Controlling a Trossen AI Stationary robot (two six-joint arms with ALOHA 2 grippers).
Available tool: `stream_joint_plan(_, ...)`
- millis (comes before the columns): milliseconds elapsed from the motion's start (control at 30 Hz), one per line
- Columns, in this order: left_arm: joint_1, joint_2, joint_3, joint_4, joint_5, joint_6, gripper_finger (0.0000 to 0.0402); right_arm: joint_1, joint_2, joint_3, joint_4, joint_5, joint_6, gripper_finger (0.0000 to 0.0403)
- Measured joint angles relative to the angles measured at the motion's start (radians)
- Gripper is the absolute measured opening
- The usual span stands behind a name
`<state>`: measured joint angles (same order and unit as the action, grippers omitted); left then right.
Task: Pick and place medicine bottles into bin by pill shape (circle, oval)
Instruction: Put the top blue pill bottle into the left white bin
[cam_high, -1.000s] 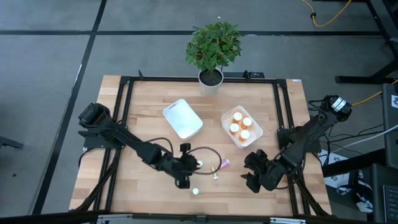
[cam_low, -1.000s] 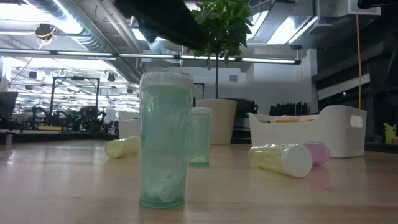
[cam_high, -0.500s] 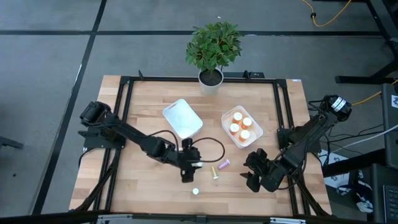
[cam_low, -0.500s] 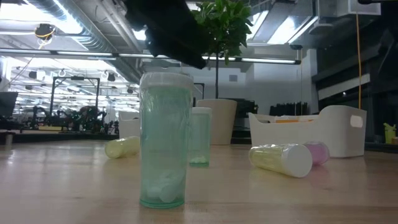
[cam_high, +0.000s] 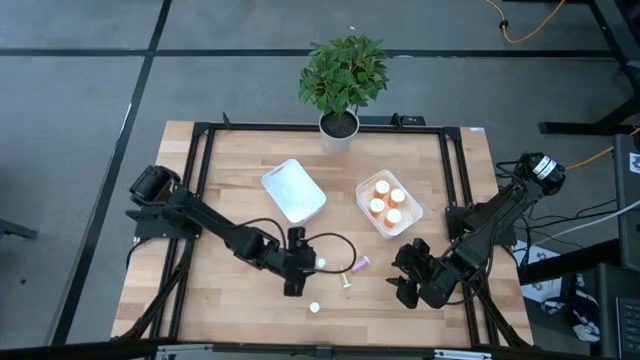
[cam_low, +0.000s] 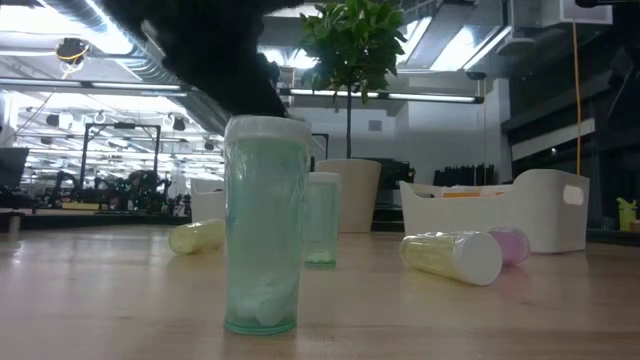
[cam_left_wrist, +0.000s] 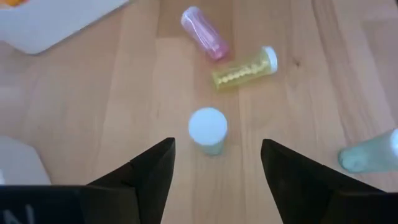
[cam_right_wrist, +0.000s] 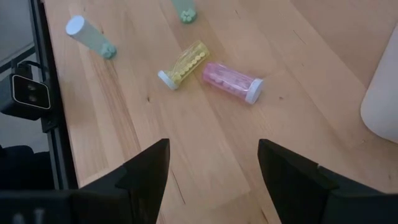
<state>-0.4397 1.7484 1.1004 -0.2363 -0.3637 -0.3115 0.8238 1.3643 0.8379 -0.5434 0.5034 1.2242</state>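
The left gripper (cam_left_wrist: 214, 168) hung part open and empty over an upright pale teal bottle (cam_left_wrist: 208, 130) at mid-table. Just beyond lay a yellow-green bottle (cam_left_wrist: 244, 70) and a purple bottle (cam_left_wrist: 203, 33), both on their sides. The right-hand bin (cam_high: 371, 222) held four orange bottles (cam_high: 385, 201); the left-hand bin (cam_high: 293, 190) appeared empty. The right gripper (cam_right_wrist: 211, 177) waited part open, holding nothing, near the table's right edge.

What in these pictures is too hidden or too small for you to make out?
- Pill shape in the orange bottles: high view, too small, only caps show.
- The white bin: low view, mostly hidden behind the standing teal bottle.
- Left tool: low view, just a dark blur overhead.
- Right bin: right wrist view, cut off by the edge.
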Motion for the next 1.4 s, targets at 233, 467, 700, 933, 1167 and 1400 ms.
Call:
stream_joint_plan(233, 0.003, 0.075, -0.002, 0.017, 0.002, 0.000, 0.0232, 0.000, 0.000, 0.000, 0.000, -0.006, 0.000, 0.0245)
stream_joint_plan(467, 0.030, 0.074, -0.002, 0.074, -0.004, -0.002, 0.0232, 0.000, 0.000, 0.000, 0.000, -0.007, -0.001, 0.0245)
stream_joint_plan(700, 0.050, 0.097, -0.002, 0.090, 0.023, -0.001, 0.0231, 0.000, 0.000, 0.000, 0.000, -0.007, 0.000, 0.0245)
stream_joint_plan(933, 0.048, 0.108, -0.002, 0.129, 0.026, 0.000, 0.0231, 0.000, 0.000, 0.001, -0.006, -0.008, 0.000, 0.0245)
stream_joint_plan(1167, 0.046, 0.111, -0.002, 0.132, 0.026, -0.001, 0.0193, 0.000, 0.000, 0.001, -0.007, -0.008, 0.001, 0.0245)
stream_joint_plan(1400, 0.046, 0.110, -0.002, 0.190, 0.025, -0.001, 0.0127, 0.000, 0.000, 0.001, -0.007, -0.008, 0.001, 0.0245)
